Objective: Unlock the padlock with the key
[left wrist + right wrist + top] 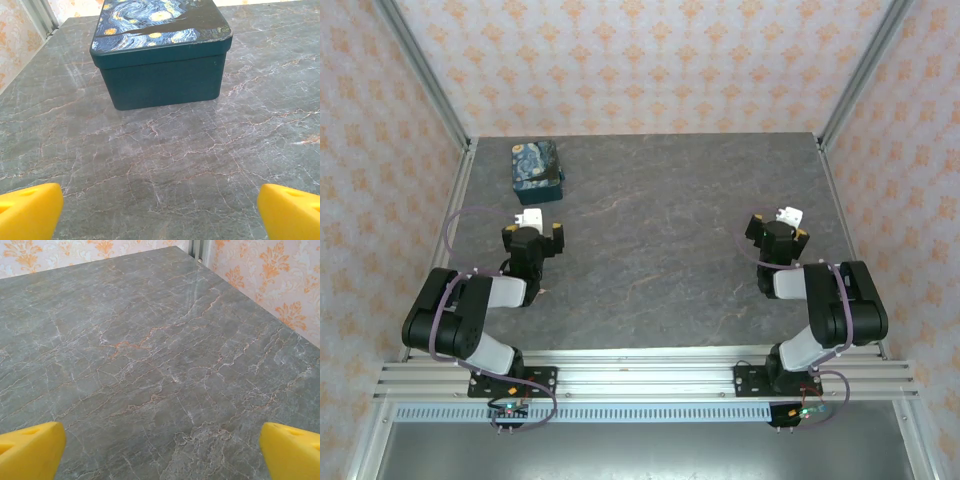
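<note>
Wallpaper [650, 60] with orange floral motifs on pale pink closes in 3 sides of the cell, with aluminium posts [420, 70] in the corners. The table [670, 270] is a grey marbled slab with thin white and rust veins, and an aluminium rail [640, 380] runs along its near edge, carrying the 2 black arms. A dark teal box [537, 170] sits at the far left of the table, lid on; the lid bears a swirling blue-and-yellow starry-sky print, seen close in the left wrist view [160, 55]. The left gripper [533, 226] points at this box, near it but apart, its jaws spread wide with bare marble between the yellow fingertips [30, 210]. The right gripper [778, 228] hovers over bare table at the right, jaws equally wide, its fingertips [290, 450] holding nothing. Where the padlock and key lie cannot be told.
</note>
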Controlling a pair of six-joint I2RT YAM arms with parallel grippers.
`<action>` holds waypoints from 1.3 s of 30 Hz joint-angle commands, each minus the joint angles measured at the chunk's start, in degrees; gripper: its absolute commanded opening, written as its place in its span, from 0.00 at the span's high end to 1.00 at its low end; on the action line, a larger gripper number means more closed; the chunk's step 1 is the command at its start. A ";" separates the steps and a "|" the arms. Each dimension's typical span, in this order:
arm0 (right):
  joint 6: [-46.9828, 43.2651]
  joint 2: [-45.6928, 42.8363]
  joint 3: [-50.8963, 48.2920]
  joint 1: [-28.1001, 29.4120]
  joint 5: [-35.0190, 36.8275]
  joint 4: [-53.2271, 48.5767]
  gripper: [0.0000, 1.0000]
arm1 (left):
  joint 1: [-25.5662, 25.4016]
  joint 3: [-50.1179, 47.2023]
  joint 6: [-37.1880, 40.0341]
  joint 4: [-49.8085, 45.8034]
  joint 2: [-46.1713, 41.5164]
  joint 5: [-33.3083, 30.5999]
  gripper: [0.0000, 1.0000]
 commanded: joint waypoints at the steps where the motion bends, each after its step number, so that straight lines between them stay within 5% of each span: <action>1: 0.86 -1.26 -0.64 0.29 1.18 1.80 0.01 | 0.61 1.73 0.46 0.18 -0.53 -1.44 0.00; 19: 1.11 -1.06 -0.47 0.18 0.89 1.50 0.01 | 4.00 4.22 -0.80 -4.25 -0.53 5.95 0.00; 23: 0.88 -2.36 -0.92 -0.06 -0.16 1.54 0.01 | 4.13 9.21 -1.08 -15.95 -4.72 5.75 0.00; 31: 1.41 -12.30 4.16 -0.06 0.82 -15.08 0.01 | 5.11 15.68 -7.70 -28.30 -12.05 2.93 0.00; 39: 19.89 -24.11 10.12 -0.36 -6.01 -35.36 0.01 | 7.61 42.40 -21.78 -58.58 0.89 -2.55 0.00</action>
